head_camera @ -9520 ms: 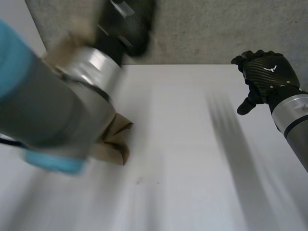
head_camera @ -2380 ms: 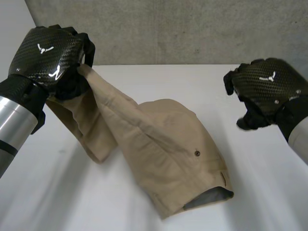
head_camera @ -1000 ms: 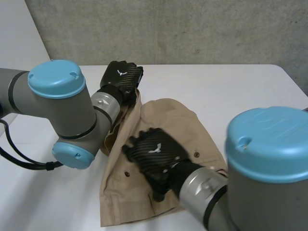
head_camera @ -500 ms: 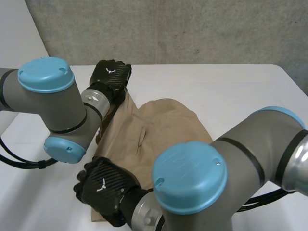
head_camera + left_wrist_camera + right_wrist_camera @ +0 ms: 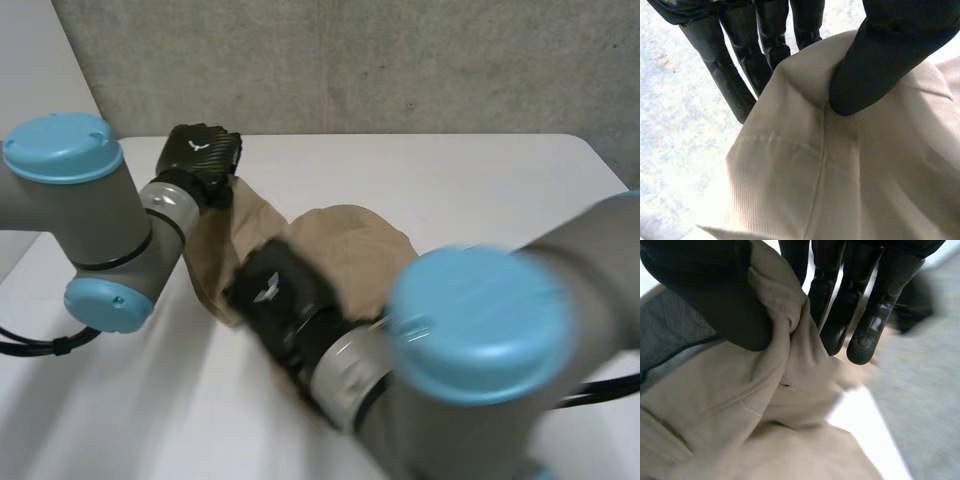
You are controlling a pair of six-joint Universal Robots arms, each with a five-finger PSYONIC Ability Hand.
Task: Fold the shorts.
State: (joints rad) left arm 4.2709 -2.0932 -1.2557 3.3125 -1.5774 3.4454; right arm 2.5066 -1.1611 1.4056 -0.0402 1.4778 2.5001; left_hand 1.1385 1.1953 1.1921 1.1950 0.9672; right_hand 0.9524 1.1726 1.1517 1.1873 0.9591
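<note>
1. While the fold looks midway, the left hand (image 5: pixel 198 160) pinches a seamed edge of the tan shorts (image 5: pixel 355 245) between thumb and fingers.
2. At centre, the soft, finely woven cloth lies bunched on the smooth white table (image 5: pixel 470 180).
3. The right hand (image 5: pixel 280 295) pinches another gathered edge. The next move likely calls for laying both edges flat and aligned.

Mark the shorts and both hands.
shorts (image 5: pixel 350 245): head view, bare tan cloth near the middle.
left hand (image 5: pixel 198 157): head view, its back.
right hand (image 5: pixel 272 290): head view, its back.
</note>
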